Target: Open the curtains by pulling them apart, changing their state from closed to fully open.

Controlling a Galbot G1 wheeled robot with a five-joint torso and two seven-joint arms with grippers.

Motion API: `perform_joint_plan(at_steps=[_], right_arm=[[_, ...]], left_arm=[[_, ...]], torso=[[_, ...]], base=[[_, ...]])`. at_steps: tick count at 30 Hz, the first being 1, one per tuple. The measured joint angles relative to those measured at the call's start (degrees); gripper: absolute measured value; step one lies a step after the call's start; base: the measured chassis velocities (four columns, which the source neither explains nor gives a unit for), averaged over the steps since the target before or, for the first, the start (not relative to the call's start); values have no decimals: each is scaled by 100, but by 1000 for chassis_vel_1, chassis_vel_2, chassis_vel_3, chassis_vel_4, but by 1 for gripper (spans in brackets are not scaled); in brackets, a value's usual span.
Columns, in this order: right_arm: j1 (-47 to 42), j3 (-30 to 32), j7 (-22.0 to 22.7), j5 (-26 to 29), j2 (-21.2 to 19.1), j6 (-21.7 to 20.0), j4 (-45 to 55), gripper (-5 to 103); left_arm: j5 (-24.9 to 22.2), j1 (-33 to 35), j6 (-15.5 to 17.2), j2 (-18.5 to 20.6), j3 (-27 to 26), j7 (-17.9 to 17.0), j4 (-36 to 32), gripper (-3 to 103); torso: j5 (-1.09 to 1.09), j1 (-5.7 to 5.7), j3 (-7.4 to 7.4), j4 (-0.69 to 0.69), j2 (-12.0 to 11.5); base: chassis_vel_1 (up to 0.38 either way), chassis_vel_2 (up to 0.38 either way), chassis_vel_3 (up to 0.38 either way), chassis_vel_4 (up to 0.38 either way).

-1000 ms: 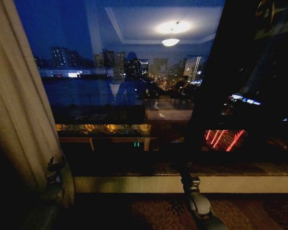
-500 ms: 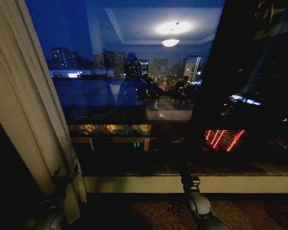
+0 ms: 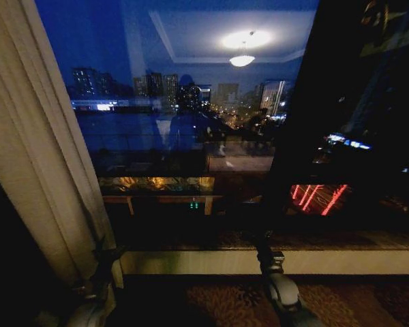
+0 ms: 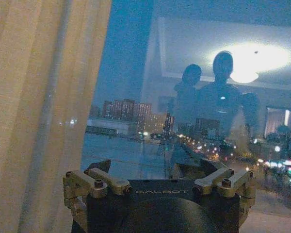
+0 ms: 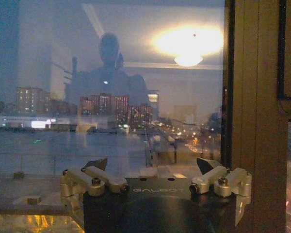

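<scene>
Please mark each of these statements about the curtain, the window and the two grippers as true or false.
1. The curtain hangs bunched at the window's left side. True.
2. The left gripper is clamped on the curtain. False: its jaws are open, with nothing between them.
3. The right gripper has open jaws. True.
4. The window glass is covered by fabric across its middle. False: the middle is bare, showing the night city.
</scene>
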Motion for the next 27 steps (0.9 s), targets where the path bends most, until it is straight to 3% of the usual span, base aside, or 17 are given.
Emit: perform_joint_plan(at_steps=[27], right_arm=[[0, 0, 0, 0, 0, 0, 0, 100]], left_arm=[[28, -22, -23, 19, -3, 12, 50, 100]], torso=[[0, 0, 0, 1, 0]], base=[[-16, -16, 17, 19]])
